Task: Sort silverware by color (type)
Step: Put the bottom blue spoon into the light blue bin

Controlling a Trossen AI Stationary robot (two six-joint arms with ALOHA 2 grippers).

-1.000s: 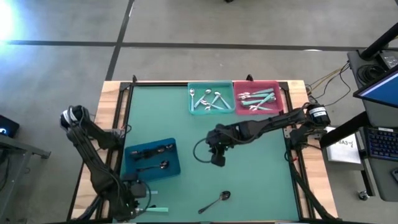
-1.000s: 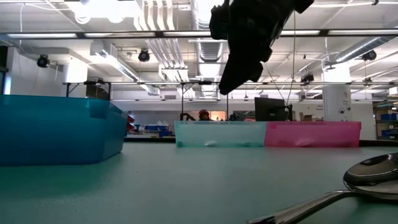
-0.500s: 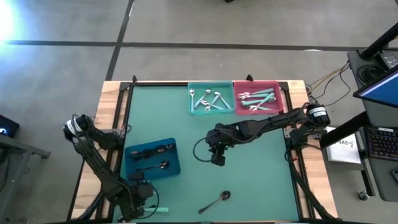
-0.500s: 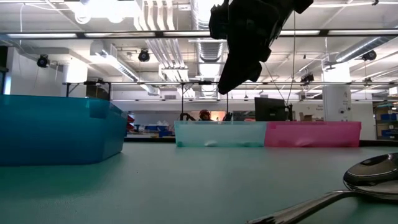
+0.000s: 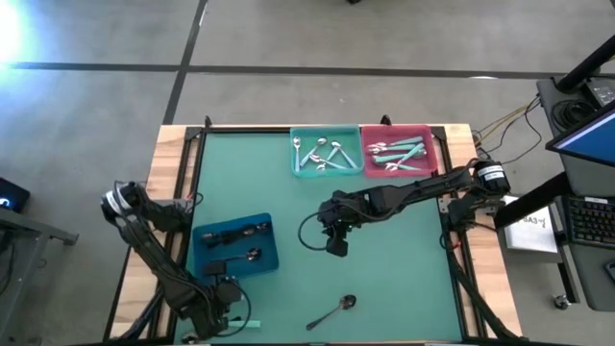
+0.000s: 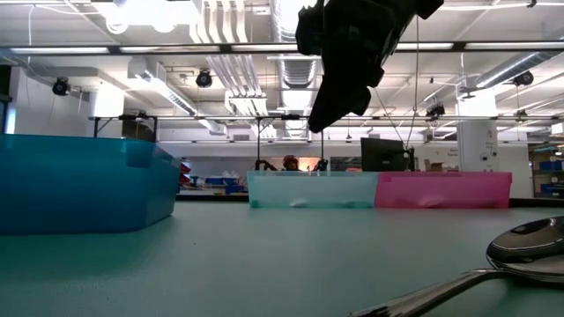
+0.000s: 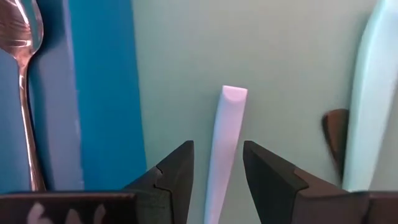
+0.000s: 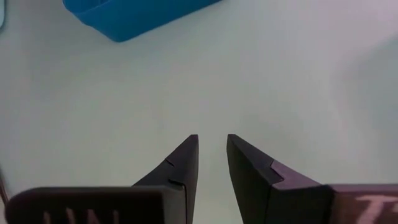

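Green table [image 5: 404, 279], three bins. Left gripper [image 5: 223, 309] low at near edge by blue bin [image 5: 235, 245], fingers spread astride mint-handled spoon [image 7: 222, 149]. Centre: right gripper [image 5: 336, 242] hovering, fingers slightly parted, nothing held. Silver spoon [image 5: 332, 311] lying near front edge.

arms: 2, dark, jointed, white-and-black motor caps | fingers [image 7: 175, 172]: black, wedge-shaped, notched inner edges | wrist housing: white lettering
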